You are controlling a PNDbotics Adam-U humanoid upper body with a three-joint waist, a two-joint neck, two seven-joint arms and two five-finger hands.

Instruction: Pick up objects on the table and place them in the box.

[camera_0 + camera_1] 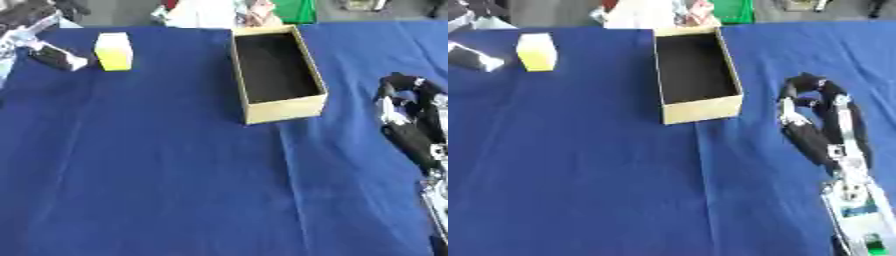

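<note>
While the open box (278,75) sits near the tabletop's (157,165) far edge, yellow block (114,51) at far-left corner, left robot hand (54,56) beside it, finger state unclear, right robot hand (815,117) curled, holding nothing, near right edge.

Yellow block (114,51) upright at table's far left, open tan box (277,74) empty, well apart

Blue tablecloth (157,175); green thing (293,10) beyond.

No text, label, brand, number or sign can be read anywhere. The yellow block (114,51), the cardboard box (282,108) and the blue worktop (157,165) show plain faces, and the clutter along the far edge is too blurred to make out.
</note>
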